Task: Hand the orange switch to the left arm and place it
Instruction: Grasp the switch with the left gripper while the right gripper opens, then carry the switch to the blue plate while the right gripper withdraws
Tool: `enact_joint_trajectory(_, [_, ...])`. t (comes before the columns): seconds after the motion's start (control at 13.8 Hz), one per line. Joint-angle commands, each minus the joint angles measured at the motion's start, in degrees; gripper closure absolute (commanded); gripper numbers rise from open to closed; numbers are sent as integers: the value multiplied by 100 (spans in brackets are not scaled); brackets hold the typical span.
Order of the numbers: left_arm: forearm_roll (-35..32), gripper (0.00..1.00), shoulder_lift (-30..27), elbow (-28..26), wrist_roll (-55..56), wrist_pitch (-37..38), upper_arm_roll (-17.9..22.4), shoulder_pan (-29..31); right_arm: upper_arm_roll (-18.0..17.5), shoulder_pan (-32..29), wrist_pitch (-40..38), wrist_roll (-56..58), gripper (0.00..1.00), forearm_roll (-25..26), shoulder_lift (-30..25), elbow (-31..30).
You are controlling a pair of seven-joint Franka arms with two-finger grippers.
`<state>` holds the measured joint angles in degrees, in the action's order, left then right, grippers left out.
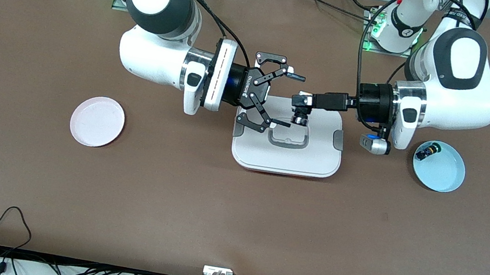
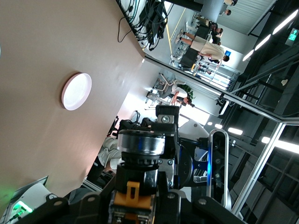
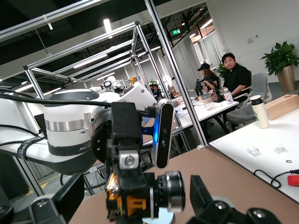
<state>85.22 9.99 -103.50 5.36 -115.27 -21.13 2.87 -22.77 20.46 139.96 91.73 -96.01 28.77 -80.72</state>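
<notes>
My left gripper (image 1: 301, 101) is shut on the orange switch (image 1: 300, 115) and holds it in the air over the white box (image 1: 286, 156). In the left wrist view the switch (image 2: 140, 154) stands between the shut jaws of my left gripper (image 2: 134, 205), with its orange part low and its silvery ring up. My right gripper (image 1: 285, 99) is open over the box edge toward the right arm's end, and its jaws face the switch. In the right wrist view the switch (image 3: 140, 191) sits between the spread jaws of my right gripper (image 3: 138, 186), with a gap on each side.
A pink plate (image 1: 97, 121) lies toward the right arm's end of the table. A light blue plate (image 1: 443, 174) toward the left arm's end holds a small black part with a green cap (image 1: 428, 150). The pink plate also shows in the left wrist view (image 2: 77, 91).
</notes>
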Motion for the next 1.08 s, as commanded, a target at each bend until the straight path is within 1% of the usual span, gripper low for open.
enact_joint_trajectory(0.0, [-372, 100, -181, -126, 0, 381, 127, 213, 114, -242, -82, 73, 0, -129, -213, -223])
enact_joint_trajectory(0.14, [-1188, 100, -173, -126, -8, 767, 416, 276, 132, -786, -1017, 56, 0, -67, -363, -627])
enact_joint_trajectory(0.22, [-1584, 100, -164, -126, -8, 1022, 609, 337, 210, -1067, -1510, 90, 0, -50, -399, -829])
enact_joint_trajectory(0.29, [-2023, 100, -129, -135, -17, 1199, 732, 390, 298, -1305, -2002, 99, 0, 81, -416, -988])
enact_joint_trajectory(0.43, [-2963, 100, -67, -135, -26, 1332, 804, 556, 596, -1667, -2856, 82, 0, 555, -416, -1051])
enact_joint_trajectory(0.58, [-4122, 100, 55, -135, -61, 1402, 813, 758, 852, -1939, -3621, 55, 0, 767, -408, -1139])
enact_joint_trajectory(0.72, [-5222, 100, 292, -205, -577, 1385, 909, 969, 897, -2247, -4027, 3, 0, 1074, -443, -1235])
enact_joint_trajectory(0.79, [-5566, 100, 389, -249, -797, 1350, 1005, 1005, 897, -2326, -4142, -180, 0, 1189, -469, -1227])
enact_joint_trajectory(0.87, [-6022, 100, 521, -258, -982, 1332, 1154, 1049, 897, -2379, -4274, -687, 0, 1355, -478, -1209])
enact_joint_trajectory(0.94, [-6627, 100, 635, -258, -1106, 1236, 1242, 1084, 897, -2415, -4379, -1083, 0, 1487, -495, -1192])
enact_joint_trajectory(1.01, [-7207, 100, 741, -258, -1168, 1131, 1243, 1206, 897, -2424, -4380, -1592, 0, 1558, -574, -1192])
